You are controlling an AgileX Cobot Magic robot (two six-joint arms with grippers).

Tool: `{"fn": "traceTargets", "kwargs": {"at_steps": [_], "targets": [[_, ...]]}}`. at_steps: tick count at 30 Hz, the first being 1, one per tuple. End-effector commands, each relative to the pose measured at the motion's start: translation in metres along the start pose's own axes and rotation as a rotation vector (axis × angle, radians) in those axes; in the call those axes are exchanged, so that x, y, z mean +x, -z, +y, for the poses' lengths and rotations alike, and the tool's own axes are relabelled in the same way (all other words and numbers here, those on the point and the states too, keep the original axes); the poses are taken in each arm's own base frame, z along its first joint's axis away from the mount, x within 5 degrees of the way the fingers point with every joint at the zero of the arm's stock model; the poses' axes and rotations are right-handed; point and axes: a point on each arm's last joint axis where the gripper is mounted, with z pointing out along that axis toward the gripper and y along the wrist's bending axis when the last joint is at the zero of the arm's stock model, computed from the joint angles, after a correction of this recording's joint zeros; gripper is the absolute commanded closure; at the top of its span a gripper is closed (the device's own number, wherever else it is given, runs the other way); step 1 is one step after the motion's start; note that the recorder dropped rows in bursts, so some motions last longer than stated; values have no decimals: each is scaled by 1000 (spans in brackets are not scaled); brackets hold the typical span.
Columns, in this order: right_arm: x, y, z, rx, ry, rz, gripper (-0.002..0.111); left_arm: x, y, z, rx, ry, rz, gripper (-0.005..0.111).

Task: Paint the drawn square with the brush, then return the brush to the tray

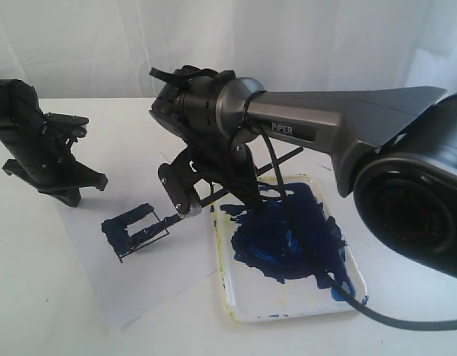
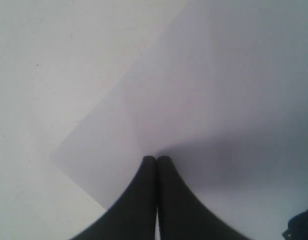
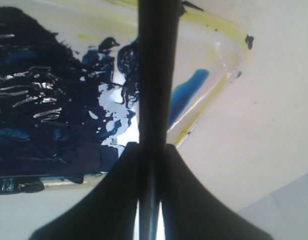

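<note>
The drawn square (image 1: 133, 231) on the white paper (image 1: 143, 285) is smeared dark blue over much of its inside. My right gripper (image 1: 185, 210) hangs between the square and the tray (image 1: 239, 308) and is shut on the brush (image 1: 160, 223). The brush's thin lower end reaches the square's right side, and I cannot tell if it touches. In the right wrist view the brush (image 3: 154, 75) runs out from the shut fingers (image 3: 191, 190) across the tray's yellow-stained corner (image 3: 229, 55). My left gripper (image 2: 156, 159) is shut on nothing over bare paper (image 2: 209, 95).
The left arm (image 1: 35, 141) stands at the paper's far left corner. A wide dark blue paint blotch (image 1: 288, 230) covers most of the tray's floor. The right arm's cable (image 1: 347, 297) trails over the tray's near right corner. White tabletop (image 1: 58, 311) lies around the sheet.
</note>
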Motion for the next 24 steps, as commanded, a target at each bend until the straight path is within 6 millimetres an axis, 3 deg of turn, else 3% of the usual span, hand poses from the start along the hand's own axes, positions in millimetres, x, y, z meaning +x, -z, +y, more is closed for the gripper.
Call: {"fn": "traceTargets", "kwargs": {"at_steps": [1, 24], "targets": [[1, -1, 1, -1, -55, 10, 108, 6, -7, 2, -5, -10, 55, 107], [-6, -19, 4, -23, -33, 49, 108, 6, -7, 2, -5, -10, 55, 107]]}}
